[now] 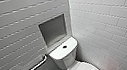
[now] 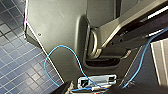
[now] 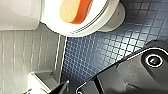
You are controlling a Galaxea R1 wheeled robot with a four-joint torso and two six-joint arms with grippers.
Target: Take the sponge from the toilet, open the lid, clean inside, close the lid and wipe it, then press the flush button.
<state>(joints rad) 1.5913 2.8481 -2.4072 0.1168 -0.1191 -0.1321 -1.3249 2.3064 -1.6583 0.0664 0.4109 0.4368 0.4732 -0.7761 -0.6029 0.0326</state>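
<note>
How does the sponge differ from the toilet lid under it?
The sponge is orange and porous; the lid is white and glossy. The sponge is far smaller than the lid. The sponge rests on top; the lid, closed, carries it. Both lie flat and have rounded outlines.

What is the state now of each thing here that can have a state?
sponge: lying flat on the lid, not held.
lid: closed.
flush button: on the tank cover, with nothing touching it.
tank cover: in place on the toilet.
</note>
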